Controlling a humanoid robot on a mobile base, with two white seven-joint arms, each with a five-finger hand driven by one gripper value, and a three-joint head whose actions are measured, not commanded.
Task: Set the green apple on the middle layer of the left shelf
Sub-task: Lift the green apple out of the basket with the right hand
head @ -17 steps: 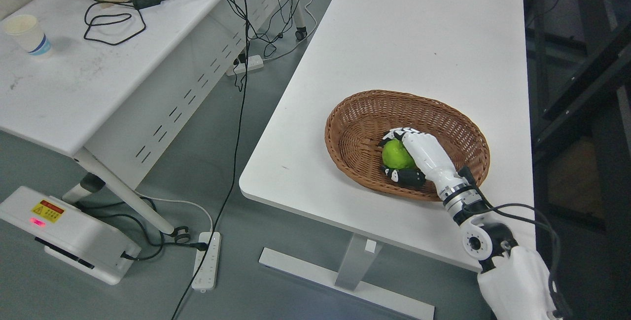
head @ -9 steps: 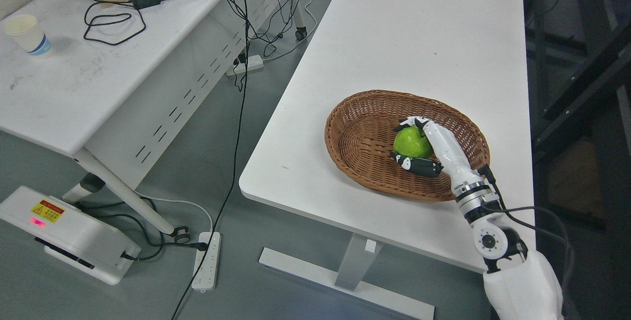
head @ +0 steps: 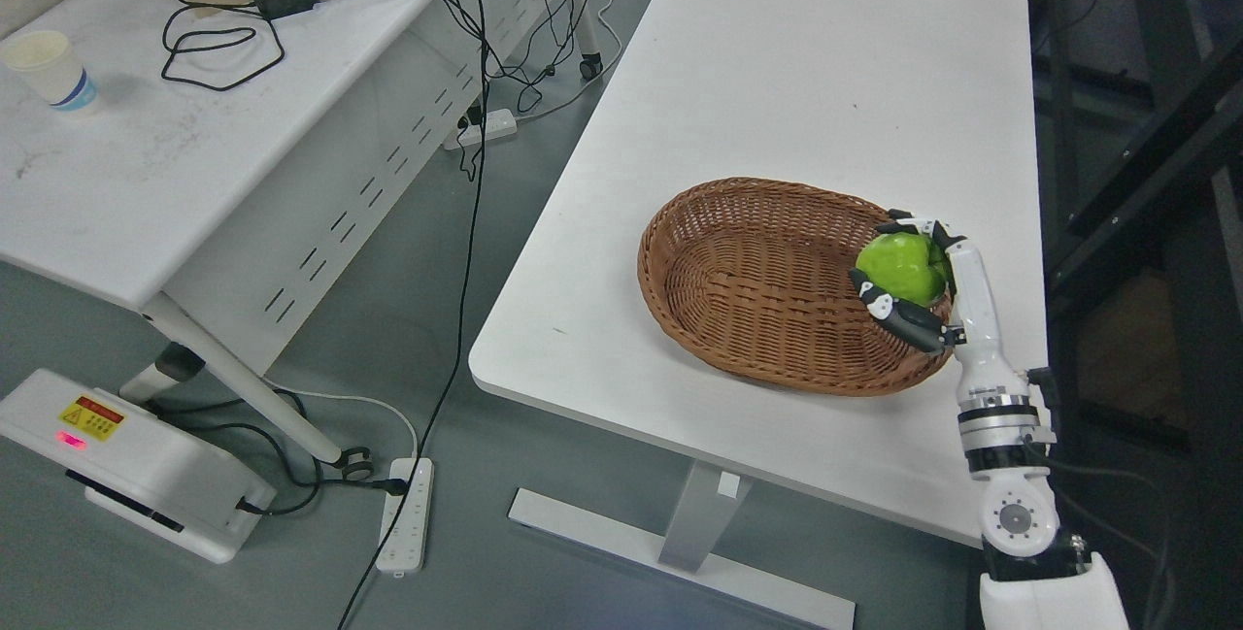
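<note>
Right hand (head: 913, 281) has its fingers (head: 898, 310) wrapped round the green apple (head: 903, 267), holding it over the right rim of the wicker basket (head: 757, 290), which sits on the white table (head: 816, 77); left arm not visible, no shelf in shot. Apple looks rigid, smooth, probably waxy and a bit slippery, moderate weight, so an all-round cupped grip at its widest part seems safest. Only writing: yellow warning sticker (head: 92, 414) on the floor unit, too small to read.

You see one green apple (head: 901, 267), one wicker basket (head: 757, 290), two white tables (head: 816, 67), one paper cup (head: 47, 69), and two power strips (head: 404, 512).
</note>
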